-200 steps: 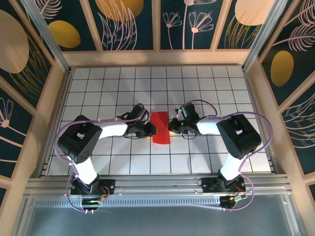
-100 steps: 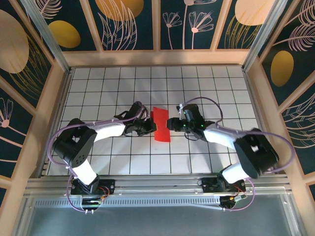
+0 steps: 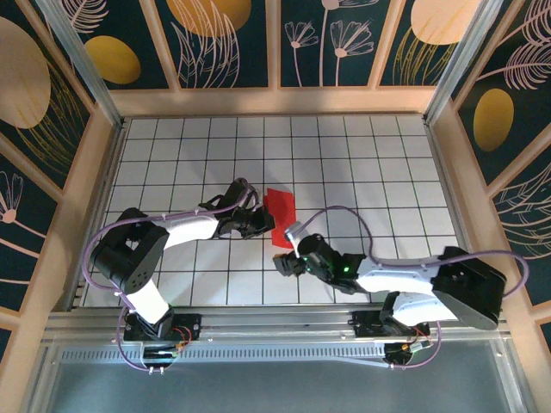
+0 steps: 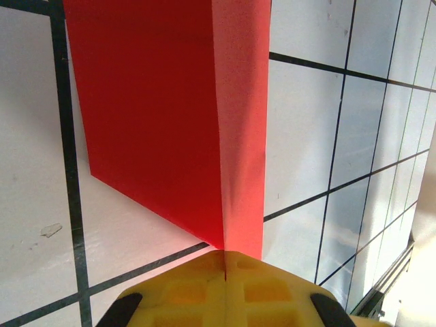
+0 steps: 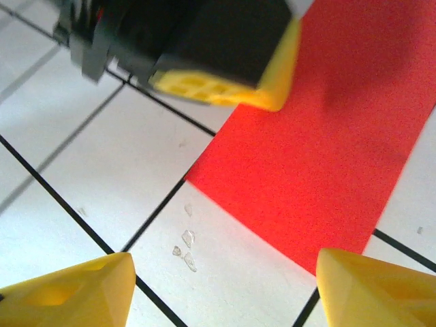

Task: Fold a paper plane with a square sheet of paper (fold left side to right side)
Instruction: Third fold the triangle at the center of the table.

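At desk [image 3: 387,172] centre: square sheet of paper [image 3: 280,215], narrow folded strip. Left pincer [image 3: 264,227] clenched on its 9 o'clock edge. Right pincer [image 3: 282,261] now released, drawn back toward 6 o'clock; left-to-right fold seems done.

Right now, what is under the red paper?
The red paper rests on the white grid table, which shows all around it. The part beneath is covered, so I cannot see it. The left end effector pinches its edge.
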Available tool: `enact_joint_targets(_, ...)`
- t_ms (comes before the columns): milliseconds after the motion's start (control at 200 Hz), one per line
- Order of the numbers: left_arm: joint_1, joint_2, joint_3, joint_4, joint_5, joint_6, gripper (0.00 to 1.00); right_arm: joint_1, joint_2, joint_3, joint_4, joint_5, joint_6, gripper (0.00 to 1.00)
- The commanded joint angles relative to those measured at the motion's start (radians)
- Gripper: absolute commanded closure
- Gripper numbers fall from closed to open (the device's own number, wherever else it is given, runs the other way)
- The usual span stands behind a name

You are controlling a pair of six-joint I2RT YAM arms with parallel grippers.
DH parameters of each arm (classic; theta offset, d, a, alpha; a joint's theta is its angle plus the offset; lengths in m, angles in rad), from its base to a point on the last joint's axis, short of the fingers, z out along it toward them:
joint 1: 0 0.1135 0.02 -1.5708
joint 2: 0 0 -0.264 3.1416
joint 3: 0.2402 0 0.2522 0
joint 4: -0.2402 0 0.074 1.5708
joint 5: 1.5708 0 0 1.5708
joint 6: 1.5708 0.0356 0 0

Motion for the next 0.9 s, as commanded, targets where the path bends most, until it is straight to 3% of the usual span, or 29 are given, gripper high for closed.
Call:
enact_joint_targets(0, -0.003, -0.019, -0.006, -0.013, 0.022, -0.039, 0.96, 0.051, 0.102, 0.046, 0.055, 0.192, -0.127, 0.28)
enact_joint_targets(240, -0.001, -0.019, -0.008, -0.015, 0.023, -0.041, 0.96, 0.058, 0.245, 0.133, 0.066, 0.301, -0.234, 0.23)
enact_joint_targets(380, -0.002, -0.019, -0.005, -0.019, 0.025, -0.037, 0.96, 0.055, 0.278, 0.160, 0.069, 0.323, -0.268, 0.29)
enact_joint_targets(746, -0.002, -0.017, -0.003, -0.032, 0.022, -0.026, 0.94, 0.051, 0.284, 0.188, 0.043, 0.306, -0.261, 0.68)
enact_joint_targets(896, -0.003, -0.019, 0.005, -0.045, 0.013, -0.012, 0.90, 0.049, 0.278, 0.188, 0.022, 0.280, -0.243, 0.90)
